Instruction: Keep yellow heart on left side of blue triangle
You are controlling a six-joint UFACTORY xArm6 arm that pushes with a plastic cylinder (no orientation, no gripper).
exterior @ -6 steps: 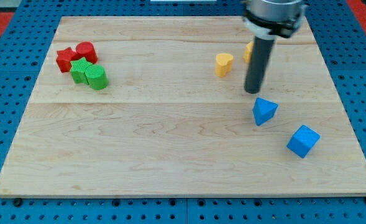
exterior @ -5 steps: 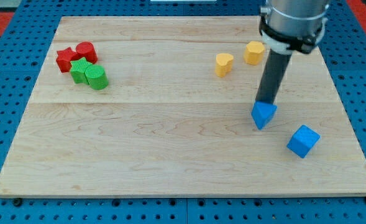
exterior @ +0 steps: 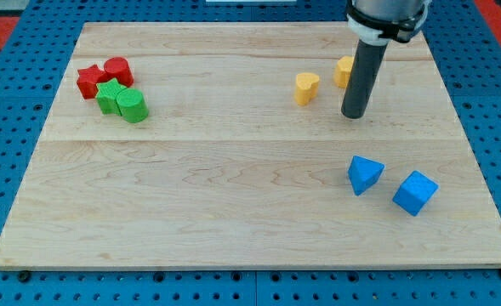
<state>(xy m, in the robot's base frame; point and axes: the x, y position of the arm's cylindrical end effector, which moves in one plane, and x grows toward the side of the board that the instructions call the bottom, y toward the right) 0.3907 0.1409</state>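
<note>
My tip [exterior: 353,116] rests on the wooden table [exterior: 233,187], touching no block. As a plain rod, this tool has nothing that opens or closes, and it grips nothing.

Taking the blue triangle [exterior: 365,174] as the landmark: my tip stands toward the view's top from it, well apart and a little to the view's left. The yellow heart [exterior: 306,87] lies farther toward the view's top and to the view's left of the triangle, just to the view's left of the rod. A second yellow block [exterior: 344,71], partly hidden behind the rod so its shape cannot be told, sits toward the view's top of the triangle. The blue cube [exterior: 415,192] lies just beside the triangle on the view's right, slightly lower. Far to the view's left of the triangle, near the table's upper left corner, two red blocks [exterior: 104,76] and two green blocks [exterior: 121,101] huddle together, touching.
</note>
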